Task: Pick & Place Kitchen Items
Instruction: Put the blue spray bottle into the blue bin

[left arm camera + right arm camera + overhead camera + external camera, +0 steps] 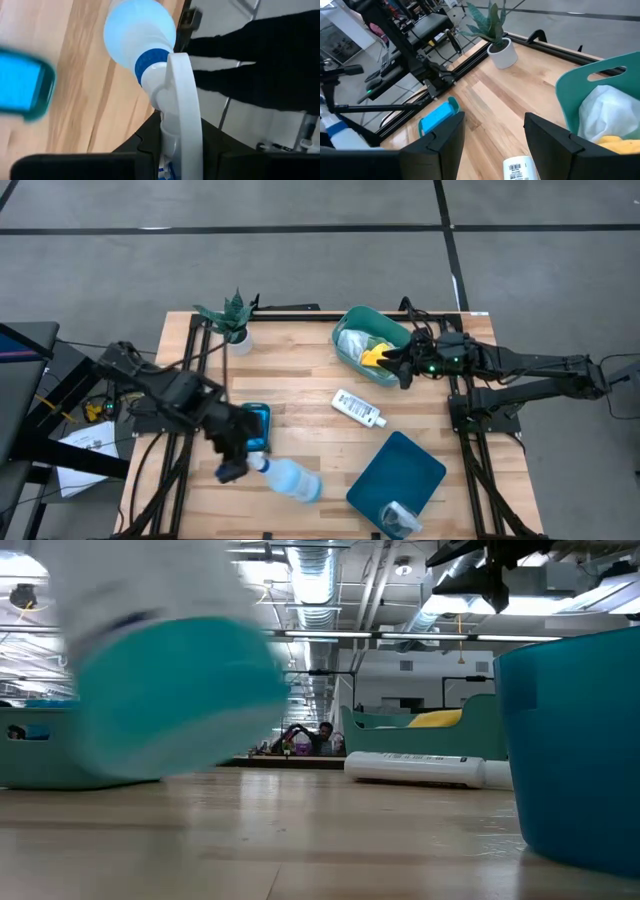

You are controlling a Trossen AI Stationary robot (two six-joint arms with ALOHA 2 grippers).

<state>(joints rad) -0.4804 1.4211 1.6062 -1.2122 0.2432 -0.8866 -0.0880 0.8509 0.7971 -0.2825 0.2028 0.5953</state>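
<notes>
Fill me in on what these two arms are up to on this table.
The left claw is shut on the pale-blue spray bottle, gripping its white trigger head near the table's front edge, beside a blue sponge. The right claw hangs open at the rim of the teal tub, which holds a white cloth and a yellow cloth. A small white bottle lies mid-table, and a crinkled silver cup sits in the teal bin.

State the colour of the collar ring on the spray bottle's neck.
Blue, between the pale-blue body and white head of the spray bottle; the left wrist view shows it best.
</notes>
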